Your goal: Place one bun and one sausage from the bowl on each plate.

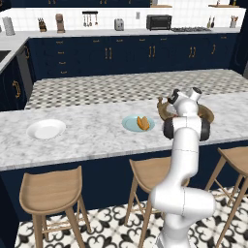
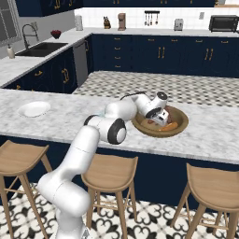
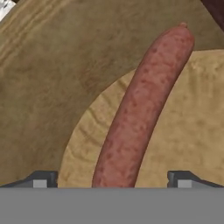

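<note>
Sausage (image 3: 140, 109), long, reddish-brown and speckled, lies in the wooden bowl (image 3: 52, 87) on its paler round floor, running up from between the fingertips (image 3: 41, 180). Gripper (image 3: 111, 181) is spread wide, holding nothing.

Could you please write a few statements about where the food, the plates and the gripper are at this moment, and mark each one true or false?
1. The gripper is open with a sausage lying between its fingertips. True.
2. The gripper is over the white plate. False: it is down in the wooden bowl.
3. The blue plate already has food on it. True.
4. The white plate holds a bun. False: it is bare.
5. The sausage in the hand view lies on the marble counter. False: it lies on the bowl's wooden bottom.
</note>
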Controlling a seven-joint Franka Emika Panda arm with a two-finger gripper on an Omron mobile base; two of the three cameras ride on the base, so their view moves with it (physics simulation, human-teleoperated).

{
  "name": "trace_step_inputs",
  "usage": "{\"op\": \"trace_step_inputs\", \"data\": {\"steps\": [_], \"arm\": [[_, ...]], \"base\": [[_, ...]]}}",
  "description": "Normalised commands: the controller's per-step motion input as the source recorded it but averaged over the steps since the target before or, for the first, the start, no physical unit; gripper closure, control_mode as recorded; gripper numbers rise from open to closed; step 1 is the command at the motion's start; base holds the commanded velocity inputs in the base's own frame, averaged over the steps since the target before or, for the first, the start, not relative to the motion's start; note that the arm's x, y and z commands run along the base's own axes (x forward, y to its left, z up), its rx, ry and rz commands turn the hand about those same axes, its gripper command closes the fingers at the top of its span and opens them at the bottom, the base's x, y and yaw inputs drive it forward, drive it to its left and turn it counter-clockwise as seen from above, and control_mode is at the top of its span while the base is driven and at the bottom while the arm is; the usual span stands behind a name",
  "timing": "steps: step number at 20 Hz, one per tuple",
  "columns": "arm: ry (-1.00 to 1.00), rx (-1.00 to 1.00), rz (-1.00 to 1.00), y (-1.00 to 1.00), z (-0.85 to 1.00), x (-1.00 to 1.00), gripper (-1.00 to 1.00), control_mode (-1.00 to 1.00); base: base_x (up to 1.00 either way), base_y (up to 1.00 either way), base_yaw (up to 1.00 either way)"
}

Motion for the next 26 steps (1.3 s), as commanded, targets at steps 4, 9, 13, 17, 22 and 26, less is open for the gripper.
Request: {"op": "trace_step_inputs", "data": {"steps": [4,9,13,17,22,26], "arm": [[0.00,-0.01,0.00,0.10,-0.50,0.00,-1.00,-1.00],[0.00,0.00,0.00,0.07,-0.32,0.00,-1.00,-1.00],[0.00,0.00,0.00,0.08,-0.40,0.00,-1.00,-1.00],[0.00,0.00,0.00,0.04,-0.38,0.00,1.00,-1.00],[0.01,0.00,0.00,0.00,-0.21,0.00,1.00,-1.00],[0.01,0.00,0.00,0.00,0.00,0.00,1.00,-1.00]], "base": [[0.00,0.00,0.00],[0.00,0.00,0.00],[0.00,0.00,0.00],[0.00,0.00,0.00],[0.00,0.00,0.00],[0.00,0.00,0.00]]}}
